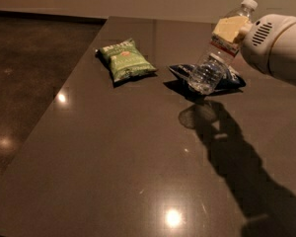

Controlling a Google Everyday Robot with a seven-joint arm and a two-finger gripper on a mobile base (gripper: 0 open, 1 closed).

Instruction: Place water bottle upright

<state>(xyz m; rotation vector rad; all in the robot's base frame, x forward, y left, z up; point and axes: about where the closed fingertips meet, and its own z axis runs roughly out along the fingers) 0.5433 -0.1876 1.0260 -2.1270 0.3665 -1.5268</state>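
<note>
I note my tool clamped on the water bottle near its cap, long axis tilted, base hanging lowest, apparently clear of the desk.

Free: worktop near and left. Obstacles far: green snack bag left, dark blue bag centre-right — above it, gripper clasping tilted water bottle.

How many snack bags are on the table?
2. A green bag lies left; a dark blue bag lies right of it, partly behind the tilted water bottle held by the gripper at upper right.
</note>
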